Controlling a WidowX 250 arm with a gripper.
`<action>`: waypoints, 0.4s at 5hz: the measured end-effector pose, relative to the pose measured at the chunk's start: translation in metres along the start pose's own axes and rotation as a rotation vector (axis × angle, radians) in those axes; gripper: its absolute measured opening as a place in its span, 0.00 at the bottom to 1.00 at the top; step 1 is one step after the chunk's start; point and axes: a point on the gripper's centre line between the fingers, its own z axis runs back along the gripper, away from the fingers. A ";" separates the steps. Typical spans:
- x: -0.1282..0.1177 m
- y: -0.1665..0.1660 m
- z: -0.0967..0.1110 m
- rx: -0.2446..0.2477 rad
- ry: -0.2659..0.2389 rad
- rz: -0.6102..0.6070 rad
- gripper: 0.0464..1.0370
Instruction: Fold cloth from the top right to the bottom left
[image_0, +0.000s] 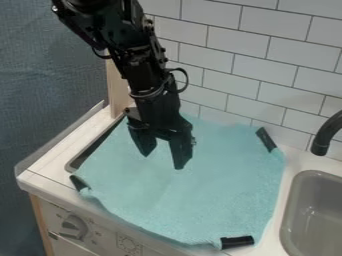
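My gripper (163, 161) hangs over the upper left part of the cloth, its two fingers spread apart with nothing between them. The light blue cloth (200, 190) lies spread out over the stove top, mostly flat. Black pieces mark its right upper corner (266, 139), its left corner (79, 183) and its bottom right corner (237, 242). The cloth's back corner is partly hidden behind the gripper. Whether the fingertips touch the cloth, I cannot tell.
A grey sink basin (319, 212) is at the right, with a black faucet (323, 140) above it. White tiles (260, 65) rise behind the counter. A stove knob (73, 227) sits on the front panel, and a wooden post (117, 90) stands at the back left.
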 end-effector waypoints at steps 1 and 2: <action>0.012 0.003 -0.006 0.023 -0.002 0.039 0.96; 0.031 -0.006 -0.021 0.062 -0.002 0.107 0.96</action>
